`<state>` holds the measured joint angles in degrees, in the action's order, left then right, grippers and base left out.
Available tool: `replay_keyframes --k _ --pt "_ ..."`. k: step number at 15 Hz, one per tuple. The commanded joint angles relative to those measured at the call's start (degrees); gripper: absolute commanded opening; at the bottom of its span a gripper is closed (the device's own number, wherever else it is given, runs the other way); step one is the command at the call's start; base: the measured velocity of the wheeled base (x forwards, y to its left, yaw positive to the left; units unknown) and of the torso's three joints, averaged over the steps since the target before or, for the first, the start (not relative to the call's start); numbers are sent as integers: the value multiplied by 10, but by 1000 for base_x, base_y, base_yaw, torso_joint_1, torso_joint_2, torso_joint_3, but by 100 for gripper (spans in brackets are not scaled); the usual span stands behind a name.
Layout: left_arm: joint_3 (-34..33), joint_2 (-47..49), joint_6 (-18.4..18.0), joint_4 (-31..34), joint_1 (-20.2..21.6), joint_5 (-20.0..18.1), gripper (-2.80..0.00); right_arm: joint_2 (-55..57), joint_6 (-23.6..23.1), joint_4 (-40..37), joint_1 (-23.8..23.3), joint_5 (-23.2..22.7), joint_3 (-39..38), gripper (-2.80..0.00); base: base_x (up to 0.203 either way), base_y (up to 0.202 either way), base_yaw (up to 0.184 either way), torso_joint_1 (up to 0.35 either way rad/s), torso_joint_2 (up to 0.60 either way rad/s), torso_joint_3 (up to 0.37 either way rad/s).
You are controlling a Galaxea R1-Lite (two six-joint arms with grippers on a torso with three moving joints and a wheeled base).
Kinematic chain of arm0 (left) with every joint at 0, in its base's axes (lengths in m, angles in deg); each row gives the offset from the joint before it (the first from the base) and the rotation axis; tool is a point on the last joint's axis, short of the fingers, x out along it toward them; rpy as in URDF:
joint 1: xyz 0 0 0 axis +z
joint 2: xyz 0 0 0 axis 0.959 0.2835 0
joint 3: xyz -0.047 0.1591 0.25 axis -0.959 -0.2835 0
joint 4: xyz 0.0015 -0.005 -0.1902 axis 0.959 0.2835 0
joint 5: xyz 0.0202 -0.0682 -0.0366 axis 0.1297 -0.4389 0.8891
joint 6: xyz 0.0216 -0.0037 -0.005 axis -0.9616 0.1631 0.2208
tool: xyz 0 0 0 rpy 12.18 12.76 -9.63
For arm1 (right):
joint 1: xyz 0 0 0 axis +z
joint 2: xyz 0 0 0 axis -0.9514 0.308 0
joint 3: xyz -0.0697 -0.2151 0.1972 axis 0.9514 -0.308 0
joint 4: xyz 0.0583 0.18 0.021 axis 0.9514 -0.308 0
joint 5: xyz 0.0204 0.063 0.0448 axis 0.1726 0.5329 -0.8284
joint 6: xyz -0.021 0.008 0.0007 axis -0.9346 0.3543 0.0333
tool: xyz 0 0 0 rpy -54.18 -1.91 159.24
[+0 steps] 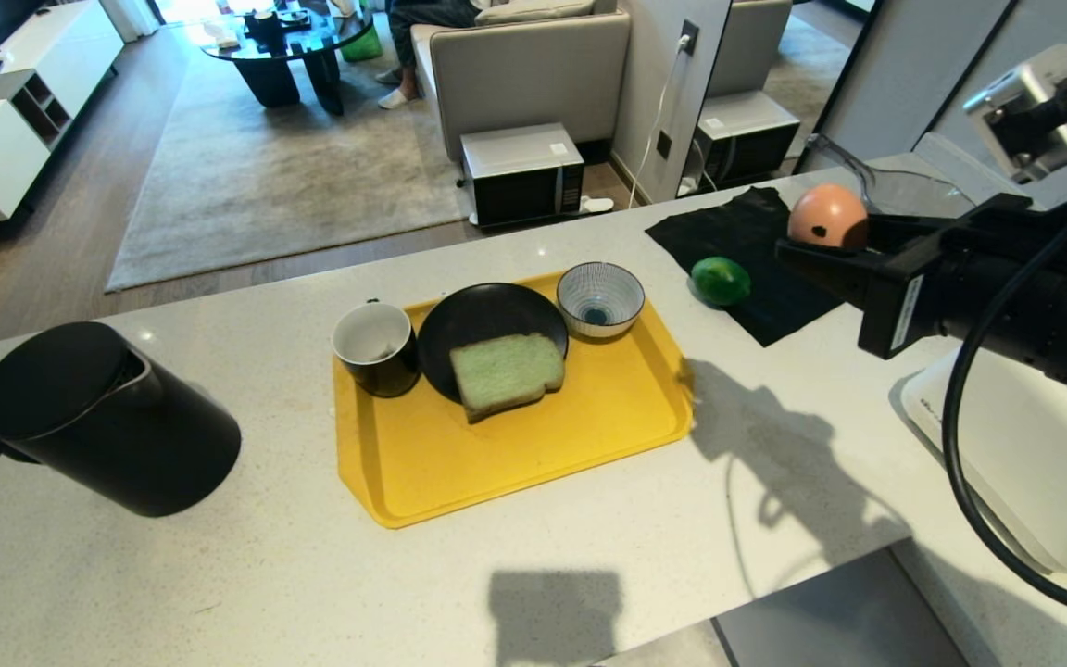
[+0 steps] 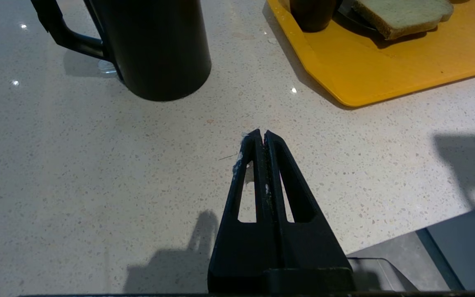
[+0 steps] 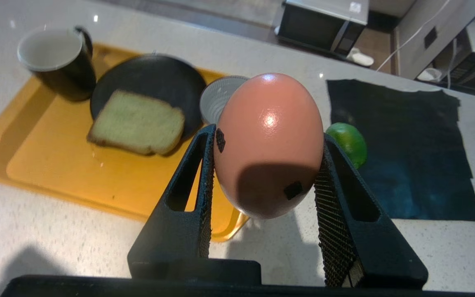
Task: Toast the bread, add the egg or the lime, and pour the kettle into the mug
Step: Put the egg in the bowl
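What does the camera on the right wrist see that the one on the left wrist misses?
Only the right wrist view shows the right hand shut on the egg, plus the lime, striped bowl and black cloth. Only the left wrist view shows the kettle and the empty, shut left hand. Both show the yellow tray, the bread, the mug and the black plate.

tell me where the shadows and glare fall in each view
Head view: the right arm's hard shadow lies on the counter beside the tray. Right wrist view: a bright glint and a dark shadow patch on the egg. Left wrist view: specks of glare by the kettle.
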<state>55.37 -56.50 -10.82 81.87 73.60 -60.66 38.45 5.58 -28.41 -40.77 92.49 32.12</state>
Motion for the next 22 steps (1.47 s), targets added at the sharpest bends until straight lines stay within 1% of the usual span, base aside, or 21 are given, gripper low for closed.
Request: replay_keyframes --k 1,3,7,12,18,22 --pt "-10 -1 0 0 0 0 -280 53 -7 -38 37 26 44 -280 0 0 0 0 0 0" --pt "-10 -1 0 0 0 0 -280 93 -16 -58 53 50 78 -280 0 0 0 0 0 0" --pt "-10 -1 1 0 0 0 -280 196 -42 -67 57 79 175 -280 0 0 0 0 0 0" --pt "-10 -1 1 0 0 0 -280 283 -46 -114 55 83 305 -280 0 0 0 0 0 0" --pt "-10 -1 0 0 0 0 -280 371 -75 -161 54 85 404 -280 0 0 0 0 0 0" --pt "-10 -1 0 0 0 0 -280 434 -83 -186 44 98 493 -280 0 0 0 0 0 0"
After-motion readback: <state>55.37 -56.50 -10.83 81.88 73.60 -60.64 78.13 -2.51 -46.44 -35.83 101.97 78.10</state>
